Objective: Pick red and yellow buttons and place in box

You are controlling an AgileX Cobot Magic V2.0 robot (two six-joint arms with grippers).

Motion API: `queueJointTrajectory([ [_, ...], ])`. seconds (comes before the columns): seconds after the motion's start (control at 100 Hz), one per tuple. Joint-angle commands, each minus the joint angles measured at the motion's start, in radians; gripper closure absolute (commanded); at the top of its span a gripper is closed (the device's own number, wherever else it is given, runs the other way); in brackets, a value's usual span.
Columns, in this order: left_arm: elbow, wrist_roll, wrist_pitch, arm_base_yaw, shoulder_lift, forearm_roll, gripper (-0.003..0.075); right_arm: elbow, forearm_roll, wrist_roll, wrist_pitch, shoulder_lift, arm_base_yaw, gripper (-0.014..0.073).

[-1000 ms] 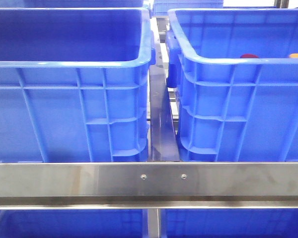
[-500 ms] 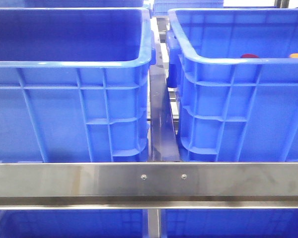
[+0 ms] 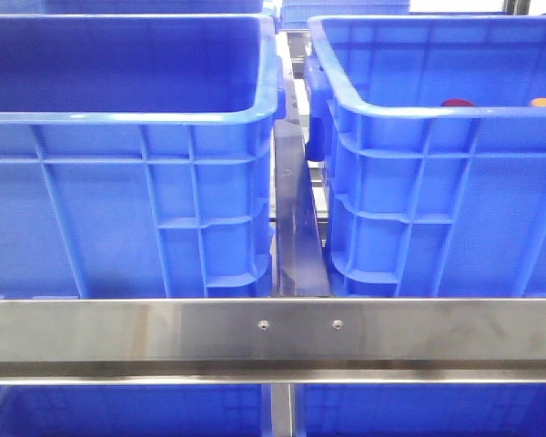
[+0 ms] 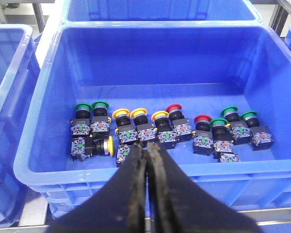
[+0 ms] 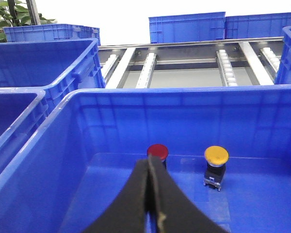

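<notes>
Red button [image 5: 157, 151], yellow button [image 5: 216, 155] upright in box [image 5: 111, 104]

This looks like a factory or warehouse sorting station. Big blue crates [image 3: 127, 182] stand side by side on a steel rack [image 3: 273, 332]. Behind them run roller tracks [image 5: 225, 65], as on a flow shelf. One crate holds many industrial push buttons [image 4: 160, 133], stored in bulk like parts.
</notes>
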Motion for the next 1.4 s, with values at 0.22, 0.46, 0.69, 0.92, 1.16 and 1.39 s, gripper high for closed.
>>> queueJointTrajectory([
  [0.22, -0.023, -0.009, -0.077, 0.004, 0.009, 0.003, 0.0739, -0.024, 0.046, -0.010, 0.036, -0.006, -0.005, 0.0709],
  [0.46, -0.023, -0.009, -0.075, 0.004, 0.009, 0.003, 0.0739, -0.024, 0.046, -0.010, 0.036, -0.006, -0.005, 0.0709],
  [0.69, -0.007, -0.009, -0.118, 0.004, 0.009, 0.008, 0.0739, -0.024, 0.046, -0.010, 0.036, -0.006, -0.005, 0.0709],
  [0.92, 0.162, -0.005, -0.420, 0.004, -0.055, 0.008, 0.0739, -0.024, 0.046, -0.010, 0.036, -0.006, -0.005, 0.0709],
  [1.16, 0.374, 0.024, -0.594, 0.048, -0.179, 0.001, 0.0739, -0.024, 0.046, -0.010, 0.036, -0.006, -0.005, 0.0709],
  [1.39, 0.558, 0.024, -0.645, 0.129, -0.326, 0.001, 0.0739, -0.024, 0.046, -0.010, 0.036, -0.006, -0.005, 0.0709],
])
